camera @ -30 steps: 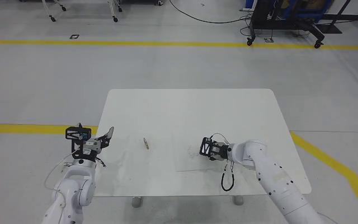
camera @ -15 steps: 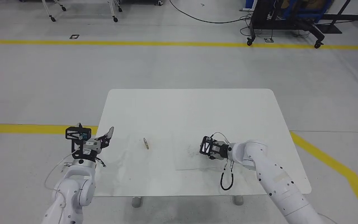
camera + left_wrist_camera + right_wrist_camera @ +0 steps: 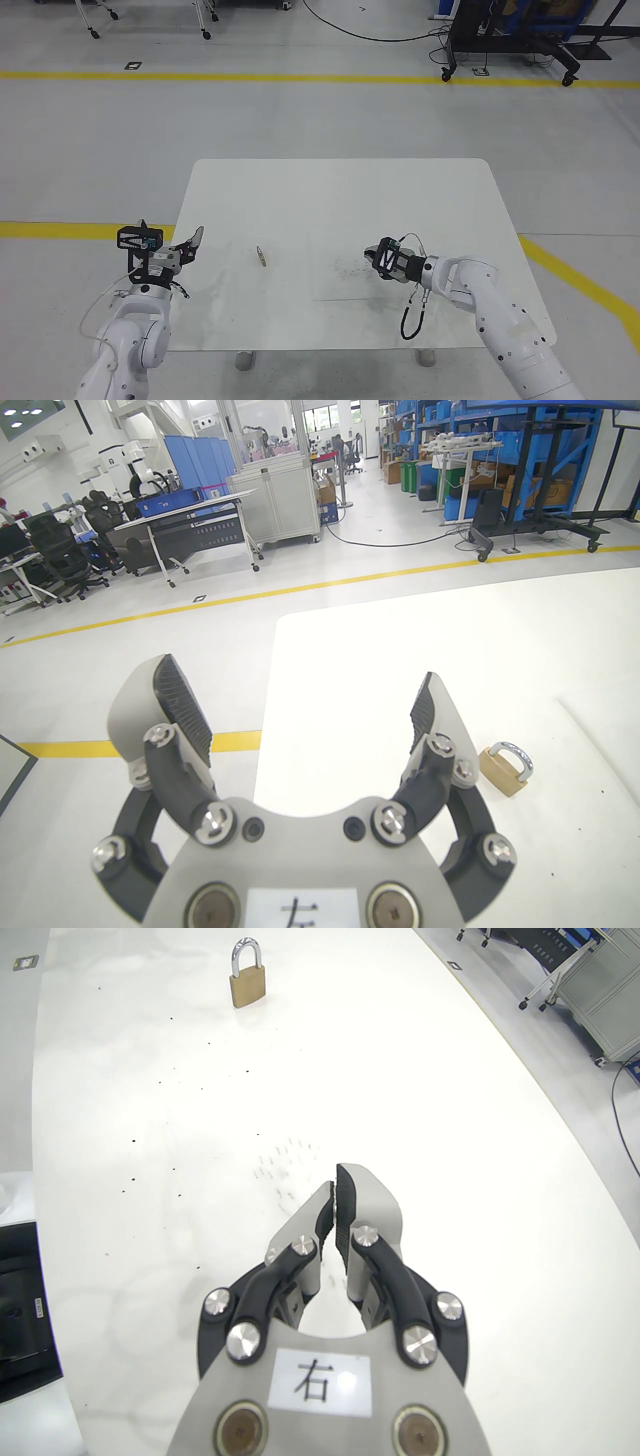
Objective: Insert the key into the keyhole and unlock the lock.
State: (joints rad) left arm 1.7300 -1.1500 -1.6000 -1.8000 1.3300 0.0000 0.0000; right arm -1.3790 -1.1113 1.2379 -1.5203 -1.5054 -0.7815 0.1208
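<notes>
Padlock (image 3: 260, 256) on worktop (image 3: 340, 195), room all round. I see left gripper (image 3: 300, 687) at the edge, jaws wide, empty; right gripper (image 3: 334, 1183) jaws pressed together.

The white counter (image 3: 340, 195) has rounded corners and a smooth, glossy top. A small padlock (image 3: 260, 256) stands upright on it in the half on the robot's left; it has a brass body and a silver shackle. Scattered dark specks (image 3: 134, 1141) and a patch of short grey scuffs (image 3: 285, 1163) mark the surface toward the middle, well apart from the padlock.
</notes>
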